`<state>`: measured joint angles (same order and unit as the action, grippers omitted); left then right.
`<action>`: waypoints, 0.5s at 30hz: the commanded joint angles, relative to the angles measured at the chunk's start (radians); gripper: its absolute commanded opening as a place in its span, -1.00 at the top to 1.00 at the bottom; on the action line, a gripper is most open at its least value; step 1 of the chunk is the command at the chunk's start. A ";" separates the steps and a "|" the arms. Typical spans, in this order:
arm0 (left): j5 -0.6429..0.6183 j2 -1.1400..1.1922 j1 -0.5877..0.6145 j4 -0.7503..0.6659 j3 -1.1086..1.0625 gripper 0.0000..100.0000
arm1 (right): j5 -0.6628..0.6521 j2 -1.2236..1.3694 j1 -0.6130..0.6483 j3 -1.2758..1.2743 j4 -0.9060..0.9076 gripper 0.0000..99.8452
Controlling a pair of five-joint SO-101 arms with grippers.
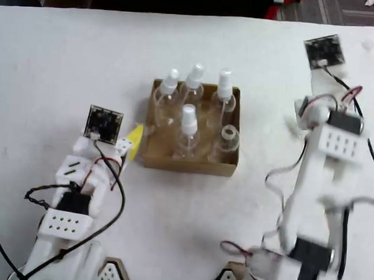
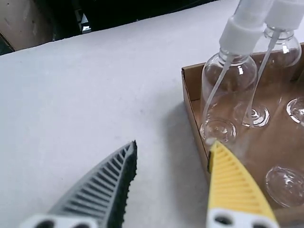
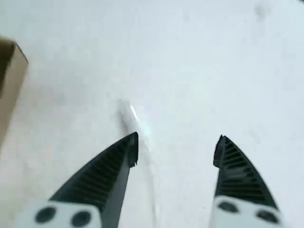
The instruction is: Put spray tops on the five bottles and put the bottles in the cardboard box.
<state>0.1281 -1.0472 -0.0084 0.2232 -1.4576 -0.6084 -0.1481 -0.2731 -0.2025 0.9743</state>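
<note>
Standing open at the cardboard box's [image 1: 189,165] 9 o'clock, the left gripper [image 2: 173,145] may shove it, toppling bottles [image 1: 188,131].

The cardboard box [image 1: 189,166] is plain brown. The bottles [image 1: 187,140] are clear and their spray tops [image 1: 188,115] white, on a white surface [image 1: 66,60]. The left end effector [image 2: 174,143] pairs a ribbed yellow finger with a ribbed dark grey one, and the right end effector [image 3: 177,137] has two ribbed black fingers.

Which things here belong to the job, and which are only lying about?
Job: cardboard box; four bottles with spray tops; one bottle without top; left pincer; right pincer.
Lying about: white tablecloth; arm cables.
</note>
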 commanded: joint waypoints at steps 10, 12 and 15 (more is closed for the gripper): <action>0.009 -0.019 -0.007 -0.026 0.008 0.53 | -0.181 0.774 -0.021 0.761 0.364 0.53; 0.009 -0.019 -0.008 -0.026 0.008 0.53 | -0.184 0.848 -0.021 0.862 0.395 0.53; 0.009 -0.019 -0.008 -0.028 0.008 0.53 | -0.184 0.943 -0.018 0.997 0.441 0.53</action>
<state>0.1281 -1.0472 -0.0084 0.2232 -1.4576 -0.7772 0.7511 -0.2854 0.6383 1.3732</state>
